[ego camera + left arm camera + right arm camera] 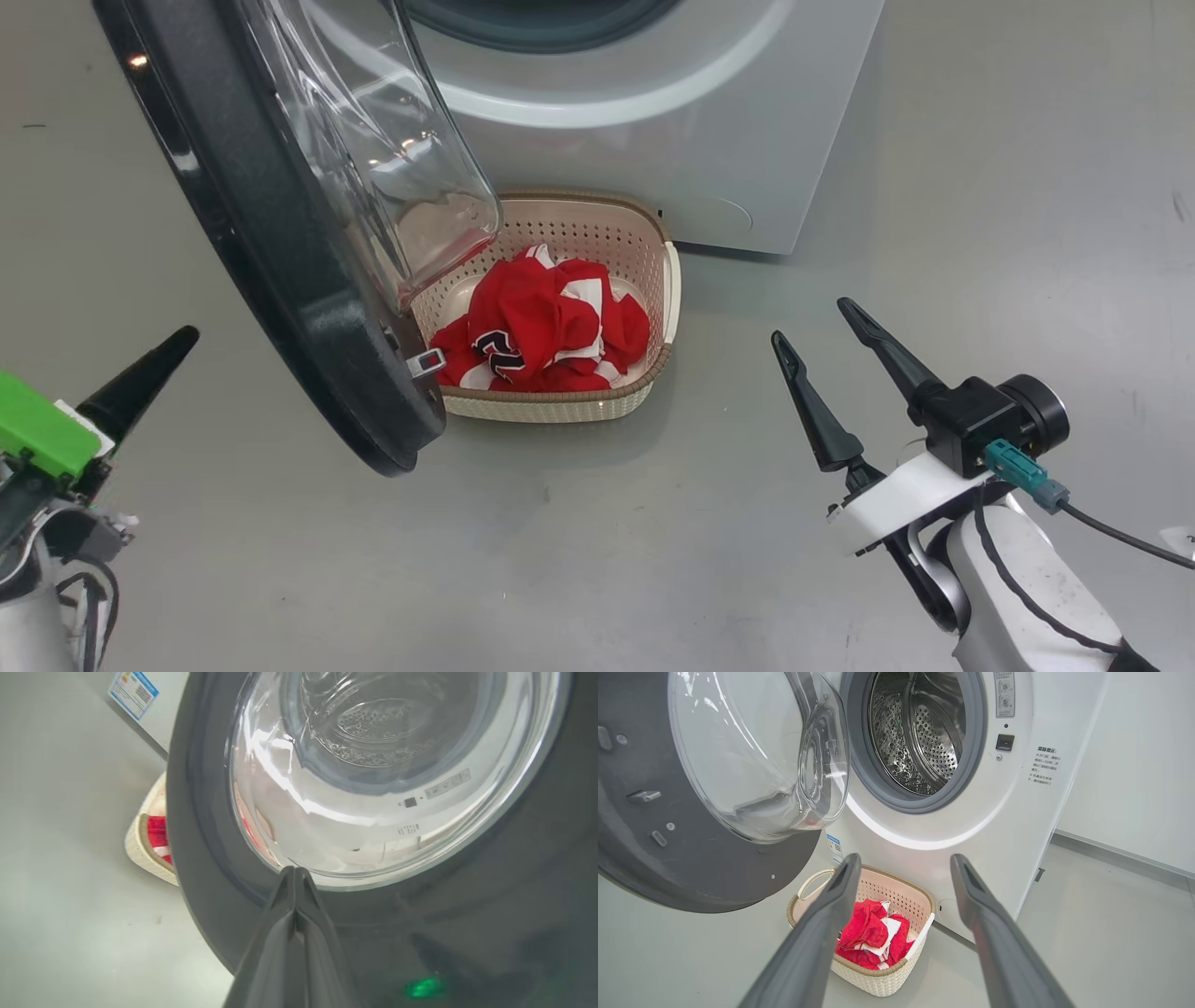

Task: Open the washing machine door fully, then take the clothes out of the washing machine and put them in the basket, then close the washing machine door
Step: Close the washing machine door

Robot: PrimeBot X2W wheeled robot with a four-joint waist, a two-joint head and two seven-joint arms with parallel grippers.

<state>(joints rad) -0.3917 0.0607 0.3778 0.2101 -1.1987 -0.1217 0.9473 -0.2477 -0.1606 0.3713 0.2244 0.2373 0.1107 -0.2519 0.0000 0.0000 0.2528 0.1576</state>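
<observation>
The washing machine door (pixel 280 261) stands swung open, its black rim leaning out over the basket's left side. The clothes (pixel 546 322), red with white trim and dark lettering, lie bunched in the cream basket (pixel 560 403) on the floor in front of the washing machine (pixel 653 121). My left gripper (pixel 187 334) is shut and empty, left of the door. In the left wrist view its tip (pixel 294 870) points at the door's outer face (pixel 467 914), just below the glass window. My right gripper (pixel 810 321) hangs open and empty to the right of the basket. The steel drum (pixel 920 732) looks bare.
Grey floor (pixel 980 187) spreads right of the machine and in front of the basket. A white wall (pixel 1134 765) stands beyond the machine's right side. A blue label (pixel 133 693) sits low on the machine's front.
</observation>
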